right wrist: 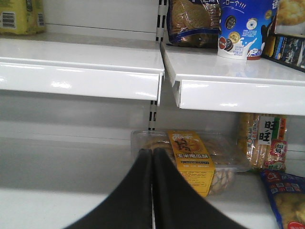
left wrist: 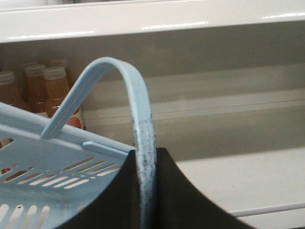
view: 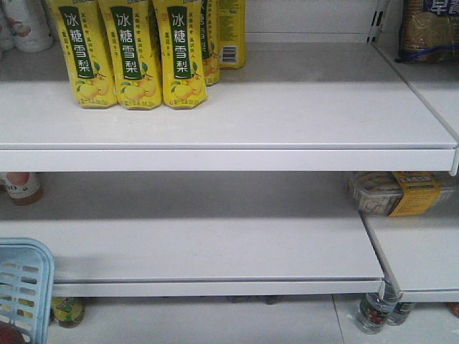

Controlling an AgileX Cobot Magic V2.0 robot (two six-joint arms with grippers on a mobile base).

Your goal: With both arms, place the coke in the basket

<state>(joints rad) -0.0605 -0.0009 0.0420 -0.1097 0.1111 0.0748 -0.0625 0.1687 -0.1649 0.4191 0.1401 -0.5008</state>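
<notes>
- Far left, low down in the front view, the light blue basket [view: 23, 290] pokes into frame by one corner, with a smear of red [view: 8, 335] showing at the very bottom through its slots; that may be the coke, but too little shows to be sure.
- The left claw [left wrist: 145, 191] is clenched on the basket handle [left wrist: 136, 105]: the blue loop runs down between the two black fingers and the slotted basket wall [left wrist: 43, 162] hangs off to its left.
- Behind the handle stand some amber bottles [left wrist: 45, 88] on a lower shelf.
- Top left of the front view, yellow pear-drink cartons [view: 129, 54] stand on the upper shelf [view: 229, 150]; no red can stands on either shelf.
- The right claw [right wrist: 152, 191] is pinched together with nothing in it, pointing at a clear snack tray with a yellow label [right wrist: 193, 160].
- So the basket lies left and below, with the left arm already on it; whatever the right arm does next turns on finding the can, which no view shows plainly.
</notes>
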